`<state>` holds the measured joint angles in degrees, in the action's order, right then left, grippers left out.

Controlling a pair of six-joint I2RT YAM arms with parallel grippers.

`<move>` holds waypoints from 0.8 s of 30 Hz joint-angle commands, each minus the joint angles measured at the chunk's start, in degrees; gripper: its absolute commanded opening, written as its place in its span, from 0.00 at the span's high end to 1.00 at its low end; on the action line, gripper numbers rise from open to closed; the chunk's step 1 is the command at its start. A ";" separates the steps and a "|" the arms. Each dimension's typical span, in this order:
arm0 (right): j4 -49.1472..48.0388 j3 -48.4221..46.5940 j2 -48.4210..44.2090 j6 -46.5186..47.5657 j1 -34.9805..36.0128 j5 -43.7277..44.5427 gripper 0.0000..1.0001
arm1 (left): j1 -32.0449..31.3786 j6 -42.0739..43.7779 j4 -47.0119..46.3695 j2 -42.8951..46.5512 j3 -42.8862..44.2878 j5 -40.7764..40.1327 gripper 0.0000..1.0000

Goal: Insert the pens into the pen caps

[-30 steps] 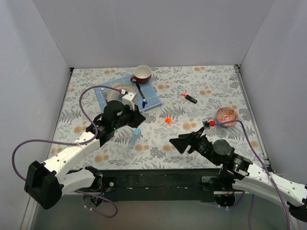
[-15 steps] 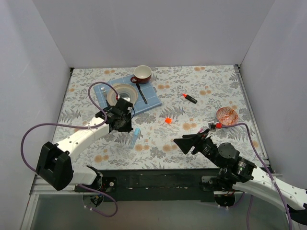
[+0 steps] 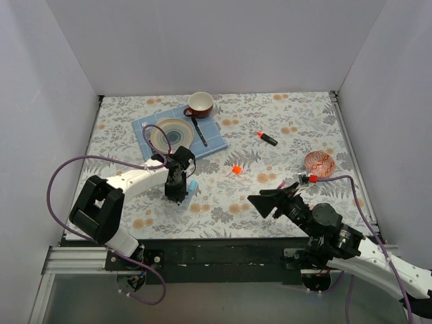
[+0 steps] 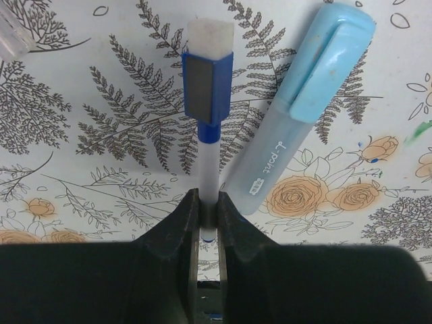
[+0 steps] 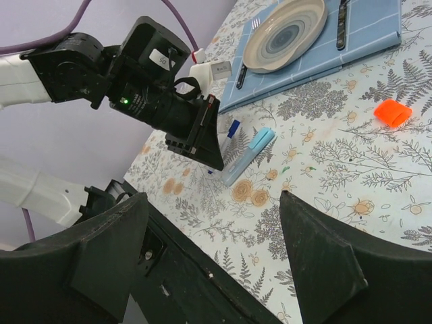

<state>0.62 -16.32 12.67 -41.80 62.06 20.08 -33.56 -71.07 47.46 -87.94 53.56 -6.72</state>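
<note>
Now the left jaws are squeezing the white pen (image 4: 208, 169) tight, low down on the worktop (image 3: 297, 115). In the left wrist view the pen is lying flat and pointing to 12 o'clock. Its blue part and white top are sticking out past the jaws.

The blue marker (image 4: 283, 148) is lying just beside the pen at 3 o'clock, leaning a little to 1 o'clock. Its blue cap (image 4: 327, 61) is sitting on its far end. Its near end is coming very close to the pen, but I cannot tell if they are touching.

From above, the orange cap (image 3: 237, 169) is lying alone at 3 o'clock from the left jaws, well apart from them. The black highlighter (image 3: 267, 139) is lying farther off at 2 o'clock, with its orange tip pointing to 10 o'clock.

The right jaws are spread wide and holding nothing. They are hanging over the near side of the worktop, pointing toward the marker. A pink bowl (image 3: 319, 163) is sitting at 2 o'clock from them.

A plate (image 3: 174, 131) is sitting on a blue mat (image 3: 212, 138) at 12 o'clock from the left jaws. A cup (image 3: 200, 103) is standing at the mat's far corner.
</note>
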 commanded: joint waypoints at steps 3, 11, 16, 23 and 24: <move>1.22 -1.44 -1.94 -0.30 0.08 0.76 0.15 | -1.68 -1.97 -0.79 -1.62 -1.00 2.84 0.96; 2.37 -1.44 -3.61 -0.82 0.16 0.93 0.15 | -3.79 -2.85 -2.46 -1.62 -2.41 5.05 0.91; 2.71 -1.70 -2.91 -1.00 0.16 0.58 0.15 | -4.06 -3.46 -2.38 -0.48 -2.15 4.35 0.70; 1.75 -1.35 -2.56 -1.18 0.16 0.93 0.16 | -3.97 -10.12 2.00 0.49 1.80 -6.88 0.56; 1.58 -1.26 -2.38 -1.18 0.16 0.76 0.15 | -3.88 -11.36 3.15 0.58 3.20 -11.60 0.56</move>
<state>4.45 -16.34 9.85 -42.87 62.06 20.08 -37.32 -76.36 46.59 -90.08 52.12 -6.68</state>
